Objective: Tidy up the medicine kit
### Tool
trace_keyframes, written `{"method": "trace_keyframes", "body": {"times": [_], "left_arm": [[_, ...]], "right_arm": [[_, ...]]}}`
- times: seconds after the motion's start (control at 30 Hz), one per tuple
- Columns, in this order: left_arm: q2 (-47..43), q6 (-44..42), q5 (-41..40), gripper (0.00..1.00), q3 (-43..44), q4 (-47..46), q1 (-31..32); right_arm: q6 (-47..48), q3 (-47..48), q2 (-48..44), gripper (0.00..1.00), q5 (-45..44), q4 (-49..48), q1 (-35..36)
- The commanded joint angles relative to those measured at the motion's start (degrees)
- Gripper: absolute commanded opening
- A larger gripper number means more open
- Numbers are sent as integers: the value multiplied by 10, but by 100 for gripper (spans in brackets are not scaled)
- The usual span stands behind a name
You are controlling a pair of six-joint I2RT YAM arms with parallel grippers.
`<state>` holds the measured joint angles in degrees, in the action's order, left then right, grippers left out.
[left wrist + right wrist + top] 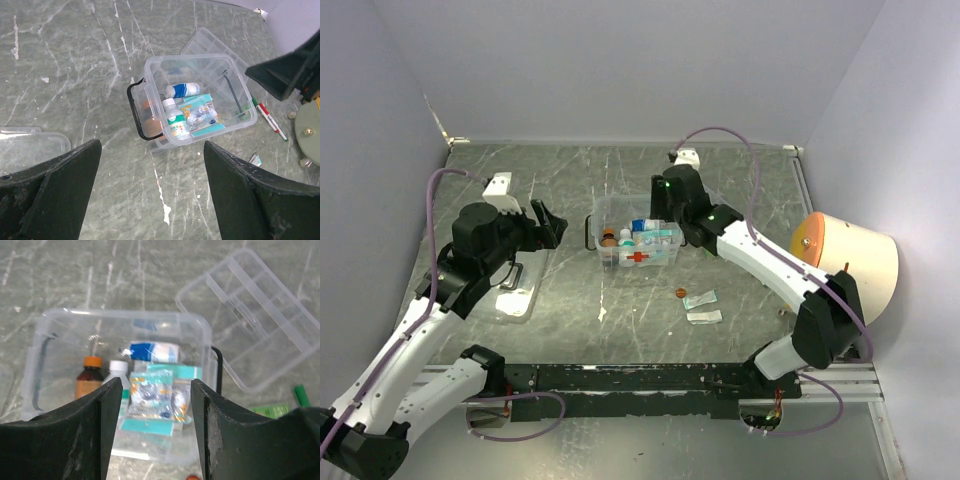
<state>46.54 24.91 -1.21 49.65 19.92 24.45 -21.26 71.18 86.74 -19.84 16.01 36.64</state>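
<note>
- Directly beneath the right gripper point(156, 385), jaws apart and empty, sits the open-topped medicine kit point(45, 325), ready to receive items.
- Ahead of the left gripper point(151, 147), likewise spread and empty, the medicine kit lies within reach.
- Beyond the right gripper, the compartmented tray point(250, 315) rests aside on the bench point(75, 270).

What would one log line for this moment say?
left jaws open, empty | right jaws open near kit | kit uncovered, bottles inside

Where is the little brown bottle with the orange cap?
The brown bottle stands inside the medicine kit, at the kit's left end in the top view, right next to the white bottle.
</note>
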Motion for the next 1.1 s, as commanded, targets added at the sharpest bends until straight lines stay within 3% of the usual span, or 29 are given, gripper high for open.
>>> {"method": "trace_keyframes", "body": {"times": [0.0, 0.13, 0.27, 0.33, 0.63, 0.87, 1.07], "left_arm": [[19, 19, -2, 94, -7, -11, -5], [53, 61, -11, 91, -14, 10, -5], [126, 147, -111, 89, -6, 112, -7], [166, 163, -119, 91, -3, 148, -19], [200, 178, -55, 95, -46, 144, -155], [199, 175, 30, 89, -46, 100, -165], [207, 168, 59, 87, -31, 86, -165]], "right_arm": [[-57, -53, -44, 58, -44, 27, -8], [-83, -80, -67, 59, -29, 45, -14], [-96, -95, -95, 59, -15, 48, -14], [-98, -105, -113, 59, -8, 41, -15], [-93, -170, -178, 59, 27, 8, -15], [-77, -188, -193, 60, -13, 17, -28], [-81, -174, -124, 65, 76, -17, -57]]}}
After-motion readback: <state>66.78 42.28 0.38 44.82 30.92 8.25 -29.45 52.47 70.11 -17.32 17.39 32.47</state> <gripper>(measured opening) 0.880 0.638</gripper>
